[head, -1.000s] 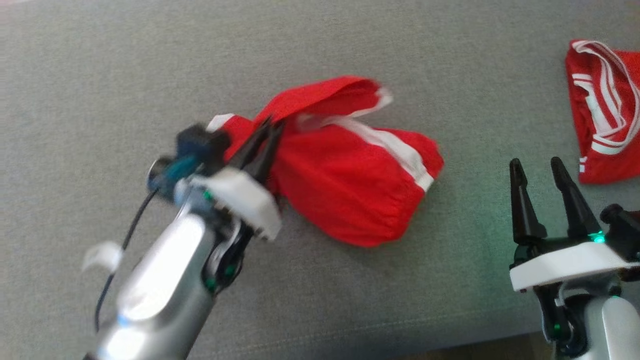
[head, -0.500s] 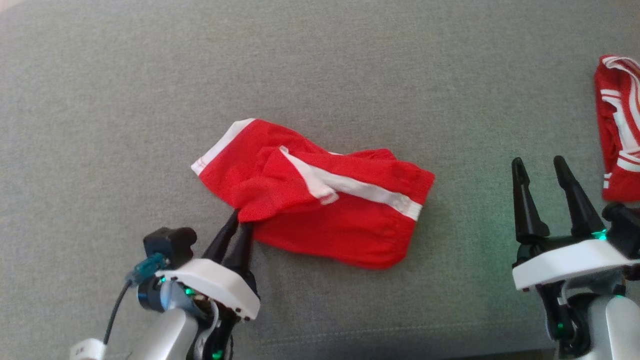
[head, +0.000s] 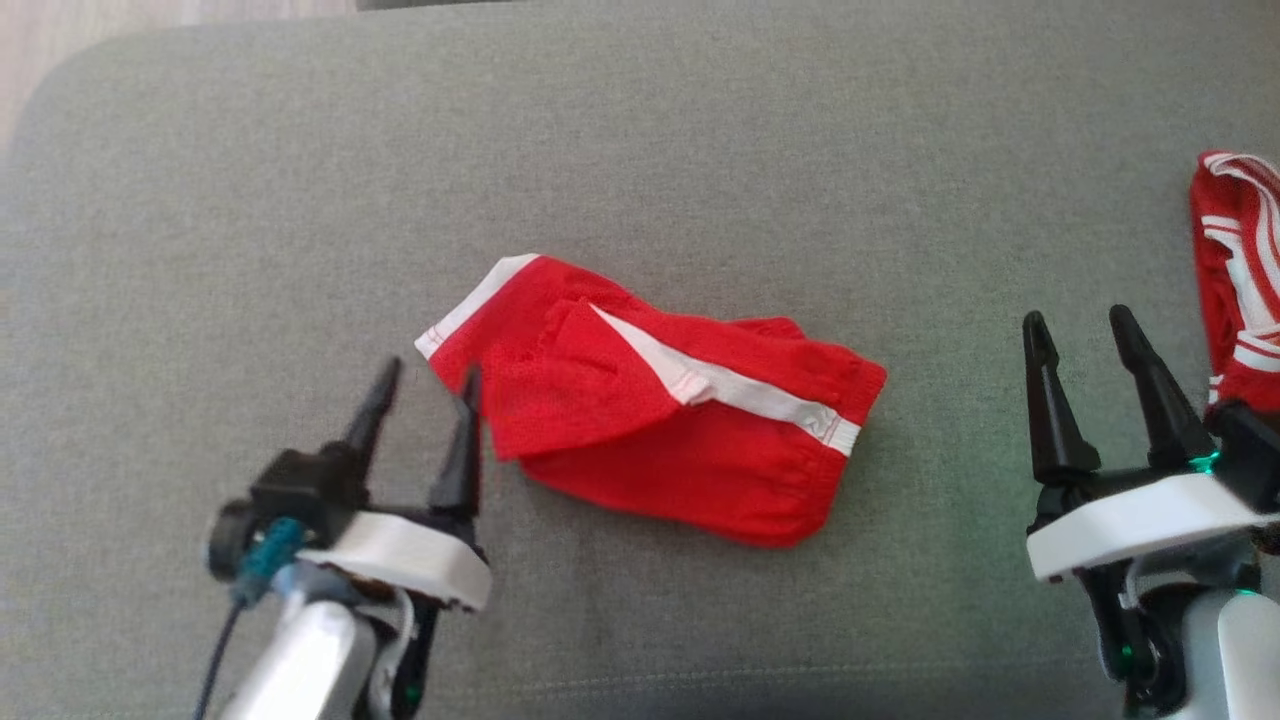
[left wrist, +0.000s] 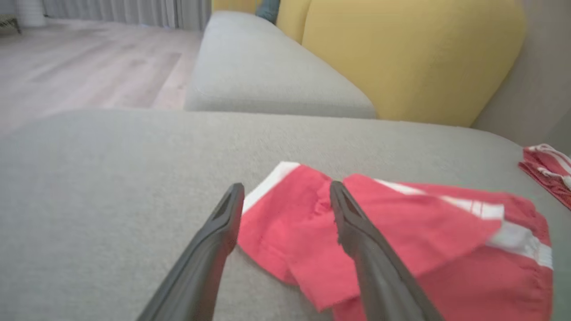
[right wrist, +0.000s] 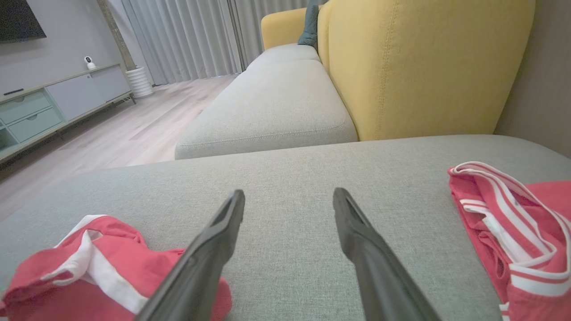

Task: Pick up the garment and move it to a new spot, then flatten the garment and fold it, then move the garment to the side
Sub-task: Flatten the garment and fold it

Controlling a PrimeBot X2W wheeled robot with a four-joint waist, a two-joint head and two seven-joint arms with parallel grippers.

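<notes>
Closest to us, at the lower left of the head view, our left gripper (head: 430, 372) stands with its two dark fingers spread apart and nothing between them. Its right-hand finger ends just beside the near-left edge of the garment (head: 660, 420); we cannot tell whether it touches the cloth. At the lower right, our right gripper (head: 1077, 318) is likewise spread wide and empty, hanging over bare fabric and well apart from the garment.

A little further out, the garment lies on the middle of the grey cushion (head: 700, 150), between the two grippers and nearer the left one. It is a pair of red shorts with a white side stripe, loosely bunched. A red flap is folded over its left part, and a white hem band shows at its far-left corner.

Off to the right we see a second red piece with white stripes (head: 1240, 290), folded near the cushion's edge, just beyond the right gripper.

Further away, in the right wrist view, another grey seat (right wrist: 272, 107) runs alongside a yellow backrest (right wrist: 424, 67). Past these are a pale wooden floor (right wrist: 125, 129), a low cabinet (right wrist: 44, 107) and grey curtains (right wrist: 178, 40).
</notes>
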